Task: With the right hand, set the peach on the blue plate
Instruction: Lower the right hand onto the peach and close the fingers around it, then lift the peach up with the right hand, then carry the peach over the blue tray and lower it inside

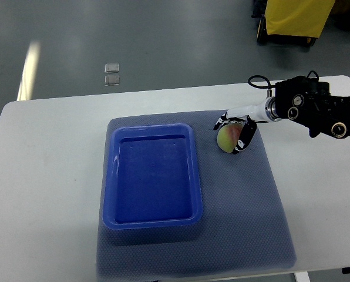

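Grey mat (245, 200): yellow-green peach (226, 138) w/ red blush

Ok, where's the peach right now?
In the top view the peach sits on the grey mat, just right of the blue plate's upper right corner, with the right hand and its fingers wrapped around it.

A white table (40, 176) with rounded corners was seen from above — most of its middle was covered by a grey-blue textured mat (251, 217) laid flat on it. The table's left and right margins were left bare around the mat.
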Robot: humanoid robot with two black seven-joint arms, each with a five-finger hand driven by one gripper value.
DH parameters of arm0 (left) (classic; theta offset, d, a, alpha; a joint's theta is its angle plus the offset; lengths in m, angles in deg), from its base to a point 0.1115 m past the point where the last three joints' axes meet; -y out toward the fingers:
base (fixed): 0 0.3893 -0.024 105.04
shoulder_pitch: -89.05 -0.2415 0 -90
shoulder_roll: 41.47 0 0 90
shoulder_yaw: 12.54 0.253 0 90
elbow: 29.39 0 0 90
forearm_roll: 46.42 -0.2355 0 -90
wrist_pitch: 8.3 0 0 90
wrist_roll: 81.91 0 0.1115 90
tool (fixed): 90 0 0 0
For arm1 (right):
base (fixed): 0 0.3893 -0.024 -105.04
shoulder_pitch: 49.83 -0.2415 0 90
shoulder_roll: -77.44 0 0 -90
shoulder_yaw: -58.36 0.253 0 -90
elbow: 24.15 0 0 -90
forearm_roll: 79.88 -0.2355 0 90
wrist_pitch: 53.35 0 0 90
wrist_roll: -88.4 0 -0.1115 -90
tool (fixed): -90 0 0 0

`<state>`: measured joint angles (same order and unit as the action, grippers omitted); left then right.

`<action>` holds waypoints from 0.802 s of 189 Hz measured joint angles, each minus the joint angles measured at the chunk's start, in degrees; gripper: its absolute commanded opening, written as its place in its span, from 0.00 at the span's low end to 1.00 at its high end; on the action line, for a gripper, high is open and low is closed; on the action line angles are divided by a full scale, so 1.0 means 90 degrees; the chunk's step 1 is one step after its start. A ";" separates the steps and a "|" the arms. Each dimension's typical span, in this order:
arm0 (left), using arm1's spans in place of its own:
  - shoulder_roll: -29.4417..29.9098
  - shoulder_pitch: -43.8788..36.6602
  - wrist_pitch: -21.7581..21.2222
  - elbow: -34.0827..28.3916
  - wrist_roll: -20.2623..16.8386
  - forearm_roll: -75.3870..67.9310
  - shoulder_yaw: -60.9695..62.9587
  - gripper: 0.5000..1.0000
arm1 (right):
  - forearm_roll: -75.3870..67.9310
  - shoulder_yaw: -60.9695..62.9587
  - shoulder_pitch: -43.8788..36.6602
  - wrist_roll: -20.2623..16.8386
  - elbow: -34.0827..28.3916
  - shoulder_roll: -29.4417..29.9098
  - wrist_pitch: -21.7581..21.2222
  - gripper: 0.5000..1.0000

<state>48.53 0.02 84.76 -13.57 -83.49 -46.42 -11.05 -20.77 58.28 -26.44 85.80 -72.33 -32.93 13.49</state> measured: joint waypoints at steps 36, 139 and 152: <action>0.0000 0.0000 -0.0006 0.0000 0.0000 0.0000 0.0000 1.00 | 0.0281 0.0000 0.0088 0.0010 0.0067 0.0086 0.0133 0.00; 0.0000 0.0001 0.0003 0.0112 0.0000 0.0001 0.0003 1.00 | -0.1305 0.0099 -0.2851 0.0063 -0.2231 -0.2275 -0.1306 0.00; 0.0000 -0.0001 0.0003 0.0145 0.0001 0.0001 0.0005 1.00 | -0.1361 0.0090 -0.2975 0.0061 -0.2420 -0.2437 -0.1314 0.00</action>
<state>48.53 0.02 84.79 -12.26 -83.48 -46.41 -11.00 -33.02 59.09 -53.21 86.34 -94.11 -54.86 1.66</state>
